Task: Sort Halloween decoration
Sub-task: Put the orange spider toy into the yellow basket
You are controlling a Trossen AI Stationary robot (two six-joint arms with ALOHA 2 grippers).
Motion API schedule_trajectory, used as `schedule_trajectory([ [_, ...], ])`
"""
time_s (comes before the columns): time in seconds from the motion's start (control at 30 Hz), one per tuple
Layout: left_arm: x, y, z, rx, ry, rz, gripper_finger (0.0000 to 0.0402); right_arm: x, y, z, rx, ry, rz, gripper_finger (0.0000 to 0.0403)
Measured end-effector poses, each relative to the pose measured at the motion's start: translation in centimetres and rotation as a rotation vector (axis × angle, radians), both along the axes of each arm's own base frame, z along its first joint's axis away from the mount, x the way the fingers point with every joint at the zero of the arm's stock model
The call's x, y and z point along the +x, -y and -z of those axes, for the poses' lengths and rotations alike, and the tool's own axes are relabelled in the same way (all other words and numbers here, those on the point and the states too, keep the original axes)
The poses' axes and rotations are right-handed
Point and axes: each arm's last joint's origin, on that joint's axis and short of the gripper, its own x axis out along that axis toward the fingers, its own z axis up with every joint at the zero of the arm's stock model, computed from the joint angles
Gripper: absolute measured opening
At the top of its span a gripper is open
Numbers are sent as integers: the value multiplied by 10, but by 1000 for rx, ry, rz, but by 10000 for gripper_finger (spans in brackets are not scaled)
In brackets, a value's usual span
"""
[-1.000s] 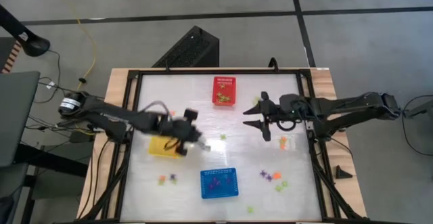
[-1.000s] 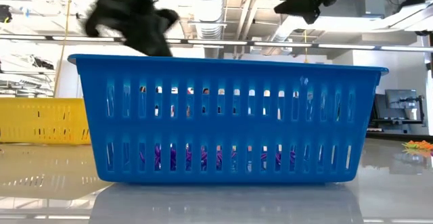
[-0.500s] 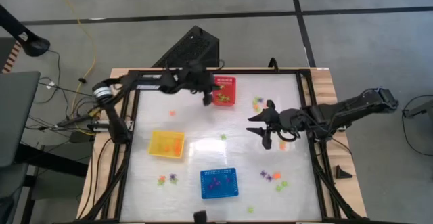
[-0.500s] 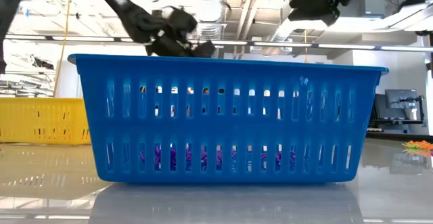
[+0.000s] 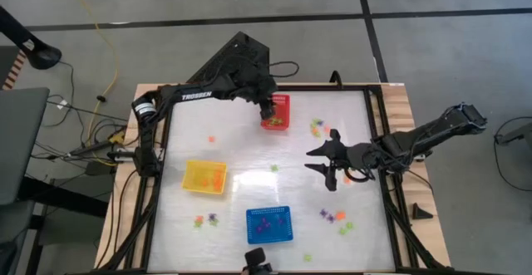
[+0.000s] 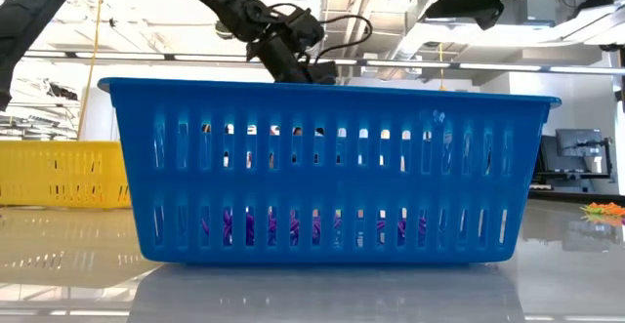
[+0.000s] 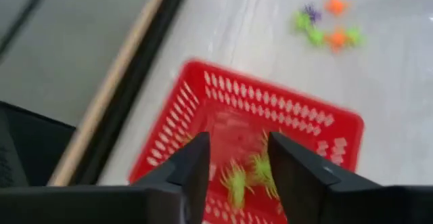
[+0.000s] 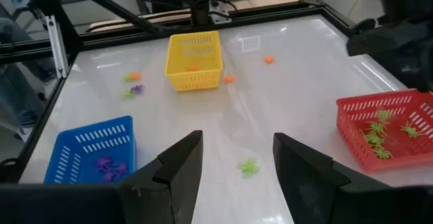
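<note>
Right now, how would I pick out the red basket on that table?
Start at the table seen from above and go to its far edge, near the middle. The red basket sits there under the left arm's fingers. Unlike the yellow basket and blue basket, it holds light green trinkets.

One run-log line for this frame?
left gripper: open over red basket, green trinkets inside | right gripper: open, mid-table, empty
</note>
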Motion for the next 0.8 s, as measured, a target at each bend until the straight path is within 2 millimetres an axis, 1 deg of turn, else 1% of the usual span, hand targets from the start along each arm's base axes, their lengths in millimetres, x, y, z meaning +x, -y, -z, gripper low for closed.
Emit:
schedule_trajectory([
  [0.13,-4,6,-15,-44,-33,-43,172,1,2,-1,-12,12,3,211],
  [0.2,-9,12,-26,-92,-78,-63,175,2,4,-5,-63,14,-8,211],
  [0.27,-15,22,-35,-145,-140,-72,174,3,7,-13,-136,26,-22,211],
  [0.4,-22,54,-36,-234,-267,-57,169,6,15,-27,-328,53,-48,211],
  [0.57,-13,100,-33,-264,-361,32,159,13,30,-48,-574,195,-8,211],
  [0.7,-4,135,-33,-249,-370,124,153,15,44,-64,-685,305,82,211],
  [0.8,-5,153,-38,-252,-391,157,149,15,55,-72,-708,381,99,211],
])
